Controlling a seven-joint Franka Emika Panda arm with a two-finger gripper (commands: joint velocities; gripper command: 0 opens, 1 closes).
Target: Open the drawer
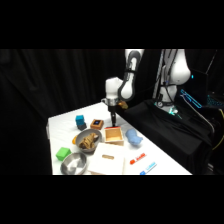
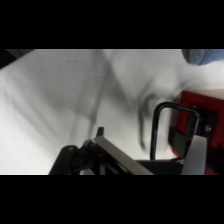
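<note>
From the side, the gripper [image 1: 114,121] hung just above the far edge of the drawer [image 1: 114,134], which stuck out of the cream box [image 1: 106,158] near the table's [image 1: 65,122] middle, between a bowl [image 1: 88,140] and a blue object [image 1: 133,136]. At the wrist, the drawer's red front [image 2: 200,107] and black handle [image 2: 167,120] sat at right, beside the fingers [image 2: 196,152]; whether they were apart or together I couldn't tell.

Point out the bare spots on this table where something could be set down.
Bare white tabletop lies behind the small blue block, toward the far corner. The near right strip past the pale blue object is partly free. It is crowded around the orange-brown wooden drawer and metal bowls.
</note>
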